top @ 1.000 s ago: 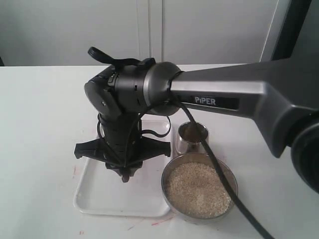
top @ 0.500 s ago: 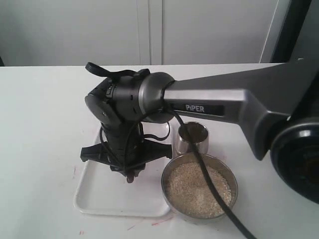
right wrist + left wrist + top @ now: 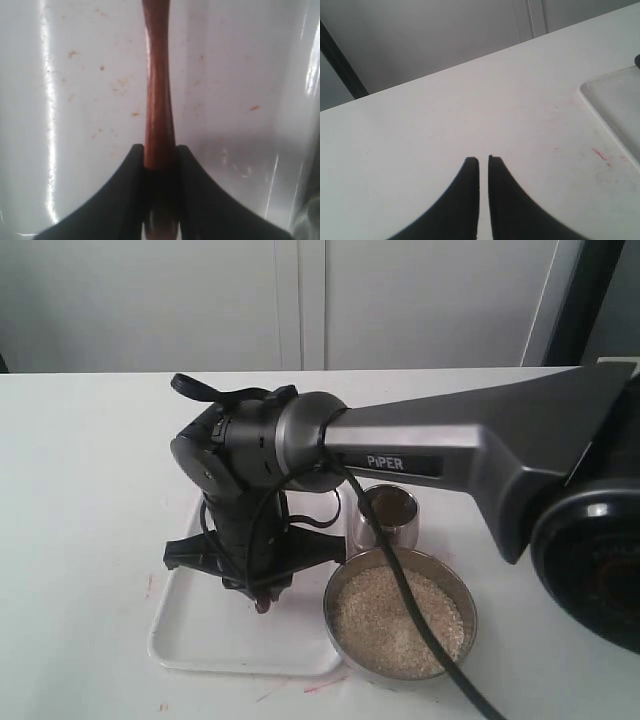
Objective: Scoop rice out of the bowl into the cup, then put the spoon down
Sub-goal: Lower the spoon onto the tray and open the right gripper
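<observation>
My right gripper point(image 3: 160, 150) is shut on the slim handle of the dark reddish-brown spoon point(image 3: 157, 95), just above the white tray point(image 3: 75, 110). The spoon's oval end is out of that view. In the exterior view the right gripper point(image 3: 262, 598) points down over the tray point(image 3: 190, 640), and only a reddish bit of spoon point(image 3: 262, 606) shows beneath it. The wide steel bowl point(image 3: 332, 590) holds off-white rice point(image 3: 395, 620) to the tray's right. The small steel cup point(image 3: 390, 516) stands behind the bowl, partly hidden by the arm. My left gripper point(image 3: 483, 160) hovers over bare table, slightly open and holding nothing.
The right arm point(image 3: 470, 455) spans the scene from the right edge, with its black cable point(image 3: 410, 610) draped over the bowl. The tray's corner point(image 3: 615, 100) shows in the left wrist view. Red marks point(image 3: 600, 154) stain the white table near the tray.
The right wrist has sunk slightly toward the tray with the spoon still held. The left gripper is not seen in the earlier frames.
</observation>
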Robot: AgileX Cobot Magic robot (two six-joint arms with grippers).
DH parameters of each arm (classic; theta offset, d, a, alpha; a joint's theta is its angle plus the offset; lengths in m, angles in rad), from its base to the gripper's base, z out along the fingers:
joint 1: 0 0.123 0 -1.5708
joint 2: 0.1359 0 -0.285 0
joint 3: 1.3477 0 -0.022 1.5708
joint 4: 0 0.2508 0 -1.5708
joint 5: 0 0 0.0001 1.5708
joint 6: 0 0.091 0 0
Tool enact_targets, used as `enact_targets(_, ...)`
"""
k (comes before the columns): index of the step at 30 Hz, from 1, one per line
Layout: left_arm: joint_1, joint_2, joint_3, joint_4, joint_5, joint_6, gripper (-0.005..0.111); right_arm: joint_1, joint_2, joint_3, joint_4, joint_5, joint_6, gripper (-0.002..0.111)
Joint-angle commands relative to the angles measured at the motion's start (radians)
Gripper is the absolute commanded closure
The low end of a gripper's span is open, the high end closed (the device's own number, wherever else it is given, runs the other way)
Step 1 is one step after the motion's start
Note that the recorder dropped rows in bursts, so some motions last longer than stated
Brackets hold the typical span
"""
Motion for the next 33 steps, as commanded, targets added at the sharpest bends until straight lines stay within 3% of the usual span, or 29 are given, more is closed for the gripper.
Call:
enact_targets(1,-0.003,0.001,-0.006,-0.009,-0.006,-0.001,0.092,0.001,-0.004,-0.003,0.008,0.010,0.007,0.108)
enact_targets(7,-0.003,0.001,-0.006,-0.009,-0.006,-0.001,0.092,0.001,-0.004,-0.003,0.008,0.010,0.005,0.107)
enact_targets(14,-0.003,0.001,-0.006,-0.009,-0.006,-0.001,0.092,0.001,-0.004,-0.003,0.008,0.003,-0.019,0.087)
enact_targets(22,-0.003,0.001,-0.006,-0.009,-0.006,-0.001,0.092,0.001,-0.004,-0.003,0.008,0.001,-0.024,0.087)
enact_targets(29,-0.003,0.001,-0.006,-0.009,-0.006,-0.001,0.092,0.001,-0.004,-0.003,0.013,0.013,-0.049,0.071)
enact_targets(33,-0.003,0.001,-0.006,-0.009,-0.006,-0.001,0.092,0.001,-0.004,-0.003,0.016,0.016,-0.049,0.071)
